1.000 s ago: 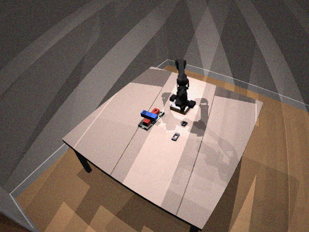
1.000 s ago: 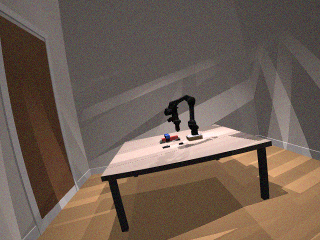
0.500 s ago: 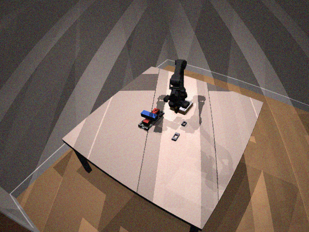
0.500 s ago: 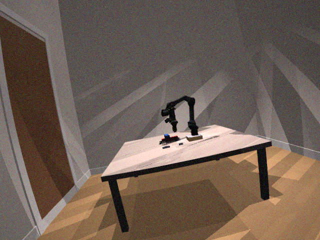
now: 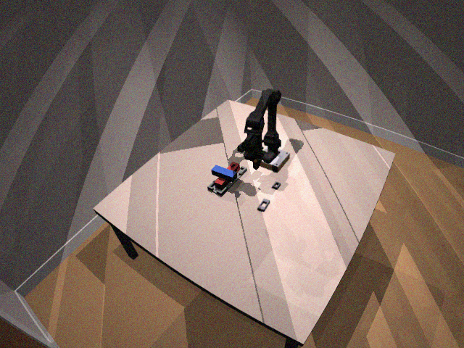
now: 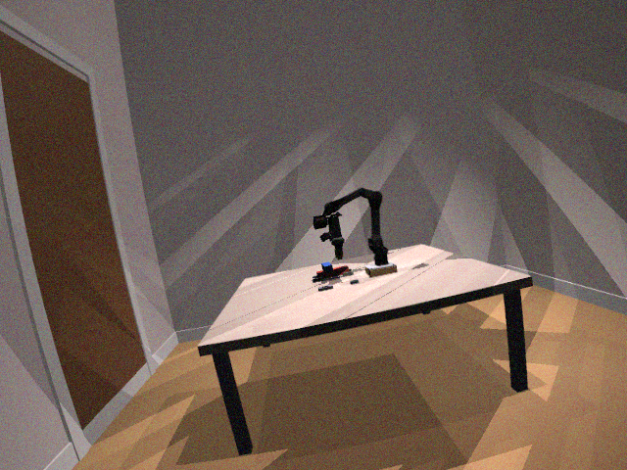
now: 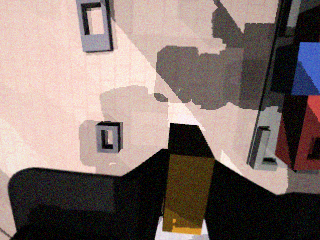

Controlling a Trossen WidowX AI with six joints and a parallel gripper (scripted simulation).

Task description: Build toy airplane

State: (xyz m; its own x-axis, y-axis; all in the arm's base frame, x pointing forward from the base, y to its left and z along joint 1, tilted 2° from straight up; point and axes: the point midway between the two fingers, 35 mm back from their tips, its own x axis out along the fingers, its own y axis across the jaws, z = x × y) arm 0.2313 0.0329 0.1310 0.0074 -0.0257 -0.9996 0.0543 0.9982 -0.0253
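Observation:
The red fuselage (image 5: 220, 182) (image 6: 341, 270) (image 7: 304, 140) lies in the grey cradle jig (image 5: 243, 171) (image 7: 257, 147). The blue wing (image 5: 223, 171) (image 6: 326, 265) (image 7: 309, 70) lies across the top of the fuselage; its tab is hidden. A dark socket opening shows near the fuselage's tail end, with nothing in it. My gripper (image 5: 256, 162) (image 6: 338, 254) (image 7: 188, 175) is shut on the yellow-orange tail fin (image 7: 186, 200), held above the table between the jig and the arm's base. The fin's tab cannot be made out.
Two empty grey rectangular holders lie on the table beside the jig, a larger one (image 5: 259, 209) (image 6: 325, 288) (image 7: 97, 43) and a smaller one (image 6: 354, 281) (image 7: 100, 144). The arm's pale base (image 5: 280, 160) (image 6: 382, 269) stands behind the gripper. Patchy shadows cross the table.

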